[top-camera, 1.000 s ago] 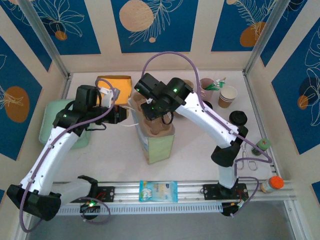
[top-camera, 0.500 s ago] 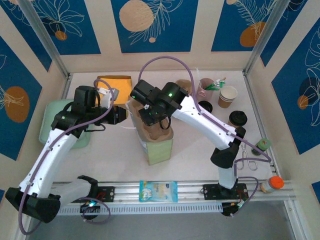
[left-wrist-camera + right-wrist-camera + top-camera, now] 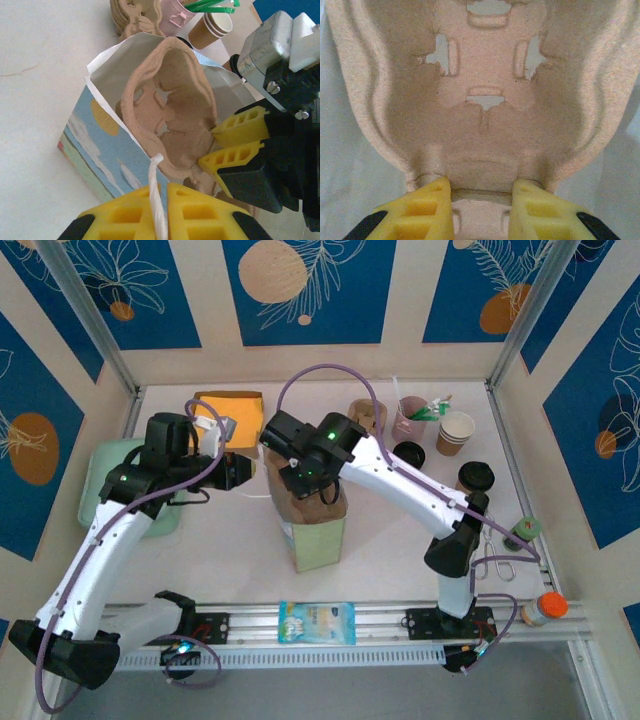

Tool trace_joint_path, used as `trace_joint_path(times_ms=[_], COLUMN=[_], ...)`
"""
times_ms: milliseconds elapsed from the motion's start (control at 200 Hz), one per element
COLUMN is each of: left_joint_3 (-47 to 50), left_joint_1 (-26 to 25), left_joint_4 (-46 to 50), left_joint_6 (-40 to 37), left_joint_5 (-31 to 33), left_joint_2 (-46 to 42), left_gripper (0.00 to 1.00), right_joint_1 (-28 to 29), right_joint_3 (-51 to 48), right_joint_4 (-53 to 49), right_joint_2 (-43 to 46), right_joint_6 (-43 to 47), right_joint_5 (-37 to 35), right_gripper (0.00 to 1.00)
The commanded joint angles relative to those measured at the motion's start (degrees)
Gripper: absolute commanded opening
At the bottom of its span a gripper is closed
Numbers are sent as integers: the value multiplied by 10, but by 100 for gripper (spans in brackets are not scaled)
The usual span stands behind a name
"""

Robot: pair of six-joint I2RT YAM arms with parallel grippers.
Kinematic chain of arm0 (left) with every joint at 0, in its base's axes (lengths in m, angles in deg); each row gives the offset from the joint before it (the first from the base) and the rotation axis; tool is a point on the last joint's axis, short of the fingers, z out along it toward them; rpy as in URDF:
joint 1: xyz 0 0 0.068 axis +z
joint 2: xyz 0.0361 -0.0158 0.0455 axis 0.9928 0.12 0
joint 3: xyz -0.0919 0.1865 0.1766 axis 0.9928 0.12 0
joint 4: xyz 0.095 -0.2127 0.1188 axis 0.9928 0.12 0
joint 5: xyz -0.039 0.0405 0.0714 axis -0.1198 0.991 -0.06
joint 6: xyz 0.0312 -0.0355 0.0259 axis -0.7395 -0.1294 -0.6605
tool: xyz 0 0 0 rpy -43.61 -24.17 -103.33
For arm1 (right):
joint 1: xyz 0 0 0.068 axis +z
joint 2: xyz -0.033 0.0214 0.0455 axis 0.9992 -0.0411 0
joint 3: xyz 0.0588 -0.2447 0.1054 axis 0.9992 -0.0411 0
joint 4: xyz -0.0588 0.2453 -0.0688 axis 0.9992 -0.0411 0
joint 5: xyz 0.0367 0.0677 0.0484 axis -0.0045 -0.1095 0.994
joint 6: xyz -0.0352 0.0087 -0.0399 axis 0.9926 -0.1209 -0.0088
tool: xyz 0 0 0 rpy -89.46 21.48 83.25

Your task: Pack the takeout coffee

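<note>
1. Watch paper bag, upright mid-table: may tip or tear if tugged sideways by its handle.
2. Check pulp carrier, standing partway into bag mouth: may jam on the rim if tilted.
3. Note right gripper, clamped narrowly on carrier's narrow middle.
4. Note left gripper, almost shut, pinching white handle string; may slip out.
5. Log takeout coffee, standing well right of bag, lidded, not yet packed.

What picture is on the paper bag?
The paper bag shows blue sky, white clouds, a yellow sun; clearest in left wrist view.
</note>
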Motion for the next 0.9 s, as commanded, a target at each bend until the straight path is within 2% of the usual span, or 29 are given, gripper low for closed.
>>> trace_joint_path(times_ms=[0,290,575,896], left_joint_3=[7,10,8,5], left_joint_1=[-5,-5,-6,-5], left_joint_4=[4,5,6,7], left_joint_6=[-1,-3,-2,-1], left_joint_5=[2,16,19,19], left_joint_2=[-9,-7,-9,-10], left_gripper=[12,11,12,12], right_joint_1=[9,14,11,1], right_joint_3=[-18,-67,-103,-115], right_joint_4=[15,38,37,29], right_joint_2=[40,82,72,65], right_joint_6=[-4,14,25,22], right_joint_5=[18,32,73,85], right_gripper=[26,25,21,21])
